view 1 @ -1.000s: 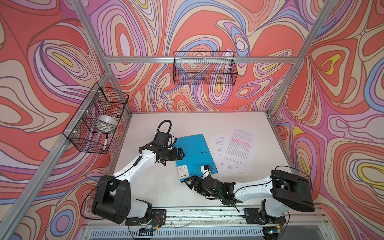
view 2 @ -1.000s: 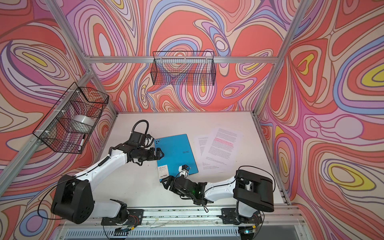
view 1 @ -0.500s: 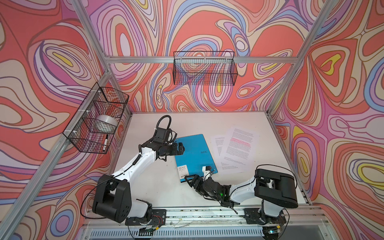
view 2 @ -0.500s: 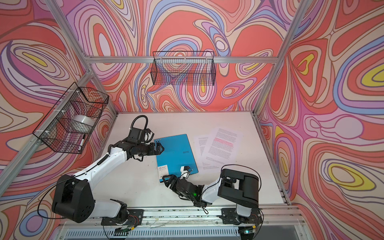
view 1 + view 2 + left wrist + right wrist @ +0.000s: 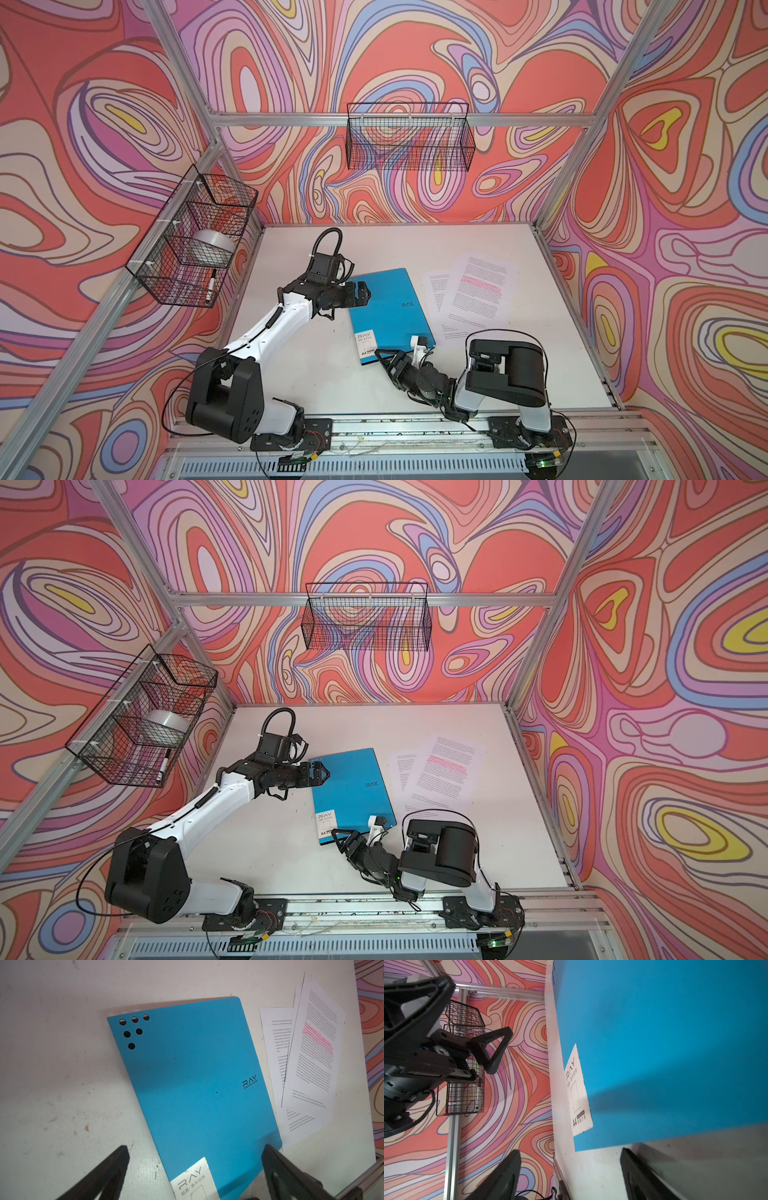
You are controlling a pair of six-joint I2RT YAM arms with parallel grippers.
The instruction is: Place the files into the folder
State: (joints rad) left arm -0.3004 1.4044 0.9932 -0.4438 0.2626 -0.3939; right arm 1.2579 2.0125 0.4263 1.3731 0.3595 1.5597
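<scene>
You have the folder (image 5: 388, 309) lying closed and flat near the middle of the counter (image 5: 291, 374), blue cover up, its long edges running slightly askew from front to back; the white corner label (image 5: 366, 345) sits at its near left corner, toward the arm bases. The files (image 5: 473, 291) lie just beside the folder's right edge in both top views, loose sheets fanned over one another; the top sheet carries the pink-highlighted lines and is turned a little against those below it; all of them lie outside the folder.

Your left gripper (image 5: 363, 292) hangs at the folder's far left corner; its fingers stand wide apart and hold nothing; from the left wrist view you look down between them onto the blue cover (image 5: 197, 1084) and the papers (image 5: 307, 1059).

Your right gripper (image 5: 388, 359) sits low at the near edge of the folder, beside the label, rolled onto its side; its fingers are apart too and clamp nothing; in the right wrist view the folder's labelled corner (image 5: 579, 1126) lies just ahead of the fingertips, and whether either finger touches the cover you cannot tell.
</scene>
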